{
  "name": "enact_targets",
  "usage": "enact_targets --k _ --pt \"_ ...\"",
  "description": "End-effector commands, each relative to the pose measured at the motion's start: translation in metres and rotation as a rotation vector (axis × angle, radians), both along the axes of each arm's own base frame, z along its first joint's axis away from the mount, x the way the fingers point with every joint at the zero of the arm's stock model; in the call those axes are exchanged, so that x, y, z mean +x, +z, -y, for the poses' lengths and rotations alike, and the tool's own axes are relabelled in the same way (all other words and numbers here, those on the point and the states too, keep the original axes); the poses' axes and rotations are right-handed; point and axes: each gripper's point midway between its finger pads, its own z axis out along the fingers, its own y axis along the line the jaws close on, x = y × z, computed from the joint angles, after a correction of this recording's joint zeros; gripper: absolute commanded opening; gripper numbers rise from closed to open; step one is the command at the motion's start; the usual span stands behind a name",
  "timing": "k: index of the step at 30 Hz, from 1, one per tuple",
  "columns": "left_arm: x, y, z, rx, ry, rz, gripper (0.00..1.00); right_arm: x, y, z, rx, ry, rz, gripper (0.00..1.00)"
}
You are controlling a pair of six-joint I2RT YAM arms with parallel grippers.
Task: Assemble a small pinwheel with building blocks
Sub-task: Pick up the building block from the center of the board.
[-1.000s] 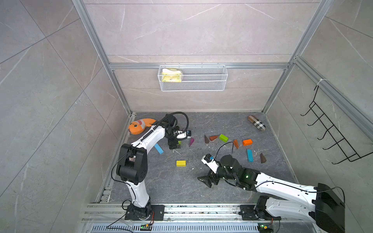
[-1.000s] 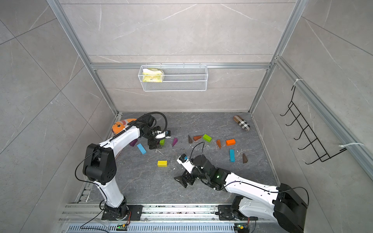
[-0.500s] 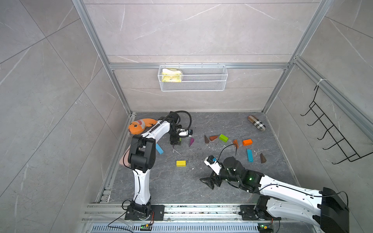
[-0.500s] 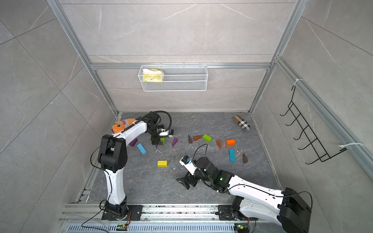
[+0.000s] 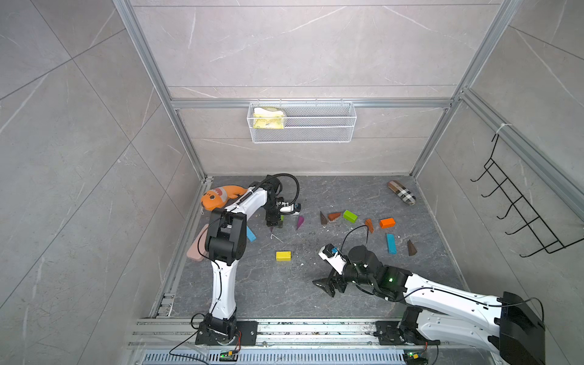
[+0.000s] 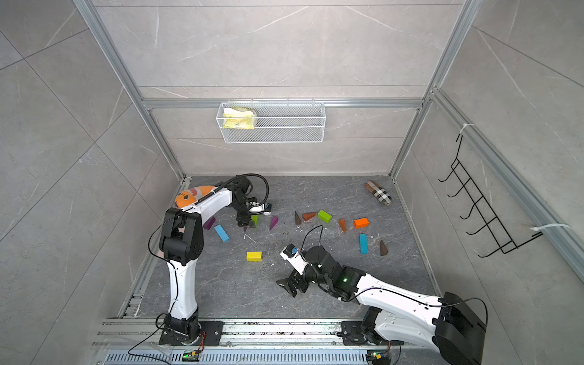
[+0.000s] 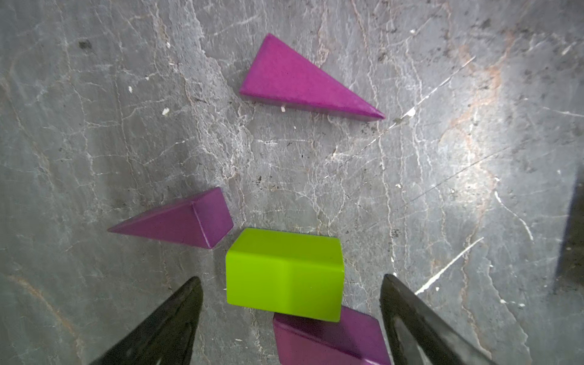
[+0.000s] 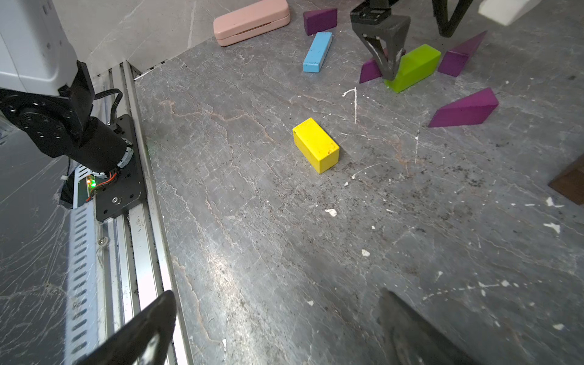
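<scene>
Jaws wide on left gripper (image 7: pixel 290 279), straddling green brick (image 7: pixel 284 273), gaps either side | purple wedge (image 7: pixel 328 338) appears touching brick, beside one finger | step judged: pre-grasp; next: close squarely, sparing wedge | right gripper (image 8: pixel 276 294) jaws wide, empty, yellow brick (image 8: pixel 316 144) well ahead | finger gaps evident in left wrist view only; top views hide them

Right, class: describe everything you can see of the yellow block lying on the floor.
The yellow block is a solid rectangular brick, painted bright yellow and smooth, with a few small dark marks near its edges. It lies flat on a long face on the grey veined floor, alone, with bare floor all round it. Only the floor touches it.
</scene>
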Motion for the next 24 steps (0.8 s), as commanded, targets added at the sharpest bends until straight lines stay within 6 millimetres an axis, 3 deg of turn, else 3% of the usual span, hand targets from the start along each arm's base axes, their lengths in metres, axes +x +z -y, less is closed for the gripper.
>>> enact_targets --k 1,13,24 --pt "0.002 0.001 0.000 -0.003 -0.016 -0.010 0.89 -0.002 0.003 -0.004 -0.006 0.023 -0.007 1.00" --pt "0.004 -0.017 -0.004 0.032 -0.029 -0.029 0.84 -0.002 -0.002 -0.006 -0.027 0.033 -0.014 1.00" --pt "0.001 -0.017 -0.006 0.037 -0.023 -0.041 0.74 -0.002 -0.003 -0.009 -0.030 0.043 -0.019 1.00"
